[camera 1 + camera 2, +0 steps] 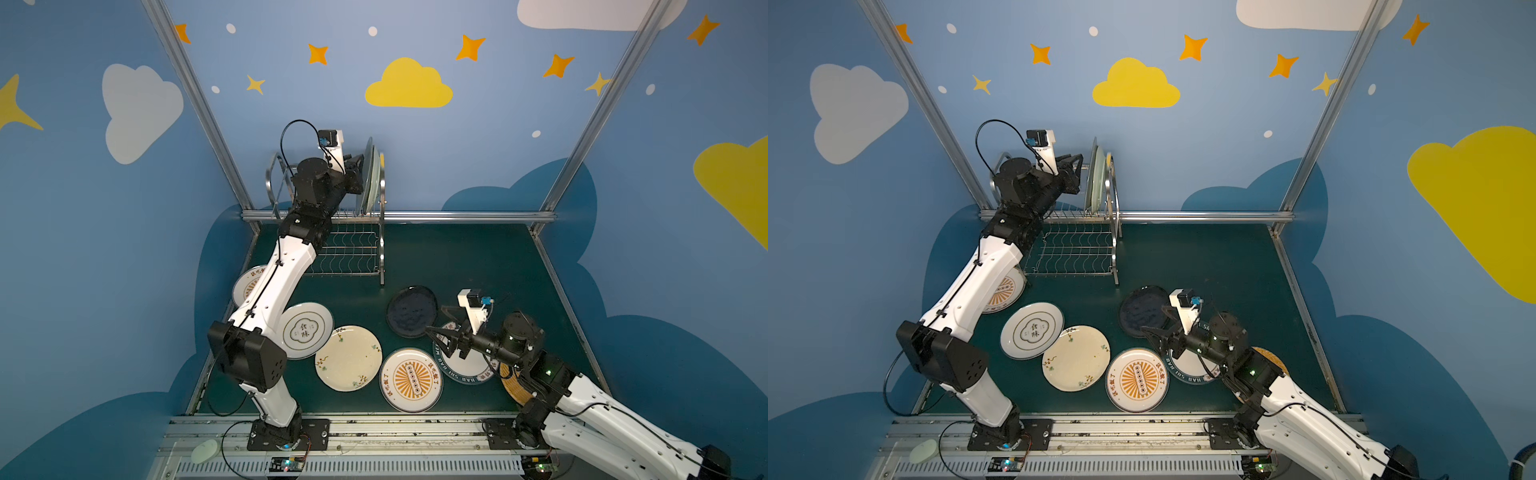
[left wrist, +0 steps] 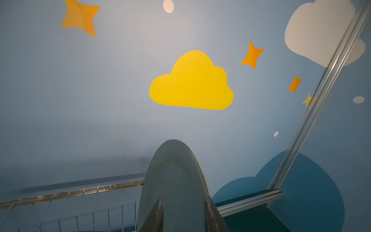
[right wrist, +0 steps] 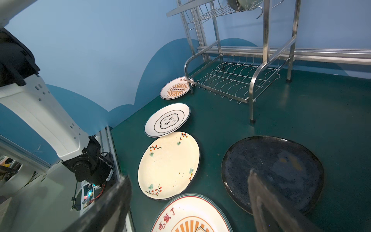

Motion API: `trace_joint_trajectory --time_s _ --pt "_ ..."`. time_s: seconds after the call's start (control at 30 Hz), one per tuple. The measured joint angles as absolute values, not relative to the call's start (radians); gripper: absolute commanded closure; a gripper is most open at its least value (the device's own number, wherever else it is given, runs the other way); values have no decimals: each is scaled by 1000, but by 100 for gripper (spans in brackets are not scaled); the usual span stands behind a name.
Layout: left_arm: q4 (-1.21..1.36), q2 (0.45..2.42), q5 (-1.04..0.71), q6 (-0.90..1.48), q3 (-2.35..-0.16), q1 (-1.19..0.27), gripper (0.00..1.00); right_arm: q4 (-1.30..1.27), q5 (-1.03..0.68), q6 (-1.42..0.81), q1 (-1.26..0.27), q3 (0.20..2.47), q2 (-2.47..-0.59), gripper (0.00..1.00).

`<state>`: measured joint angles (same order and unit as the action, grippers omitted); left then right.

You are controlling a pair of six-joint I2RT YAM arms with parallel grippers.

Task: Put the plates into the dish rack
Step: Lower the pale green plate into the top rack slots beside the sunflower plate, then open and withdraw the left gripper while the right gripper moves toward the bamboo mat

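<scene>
Left wrist view is showing a pale green plate (image 2: pixel 172 176) standing on edge in the slotted upper tier (image 2: pixel 80 193) of the dish rack (image 1: pixel 381 249). It is at the end of the rack lying to the right in both top views. A second pale green plate (image 1: pixel 376 178) is standing just beside it, on the side away from the left gripper (image 2: pixel 183 200). That gripper is straddling the near plate's rim, one finger to each face. Whether the fingers are pinching or letting go cannot be told from these views.

Handling assessment: the plates are looking like glazed ceramic, so rigid, weighty for a narrow pinch, slick and breakable. The rim is offering the only hold, and a plate lying flat is likely needing its edge tipped up first.

Count: two plates are standing in the rack and seven are lying on the green table (image 1: pixel 457 257), nine in all.
- An orange-sunburst plate (image 1: pixel 1000 293) is lying by the rack's foot, under the left arm.
- A second orange-sunburst plate (image 1: pixel 411 380) is lying at the front.
- One cloud-emblem plate (image 1: pixel 305 332).
- One cream floral plate (image 1: pixel 348 357).
- One black plate (image 1: pixel 411 309).
- One teal-rimmed plate (image 1: pixel 467 368).
- One yellow woven-look plate (image 1: pixel 513 388), partly hidden under the right arm.

The right gripper (image 1: pixel 435 319) is hovering over the black and teal-rimmed plates, jaws spread wide and gripping nothing.
</scene>
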<state>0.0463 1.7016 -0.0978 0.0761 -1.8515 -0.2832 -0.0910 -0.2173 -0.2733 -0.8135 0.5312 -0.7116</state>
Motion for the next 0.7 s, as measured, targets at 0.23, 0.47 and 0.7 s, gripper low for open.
trace_joint_trajectory --time_s 0.23,0.47,0.7 --pt "18 1645 -113 143 -1845 -281 55 -91 -205 -277 -813 531 -703 11" --pt "28 1498 -135 241 -1755 -280 39 -92 -156 -277 -813 521 -672 10" --pt "86 1330 -157 349 -1520 -280 22 -79 -91 -283 -813 517 -633 8"
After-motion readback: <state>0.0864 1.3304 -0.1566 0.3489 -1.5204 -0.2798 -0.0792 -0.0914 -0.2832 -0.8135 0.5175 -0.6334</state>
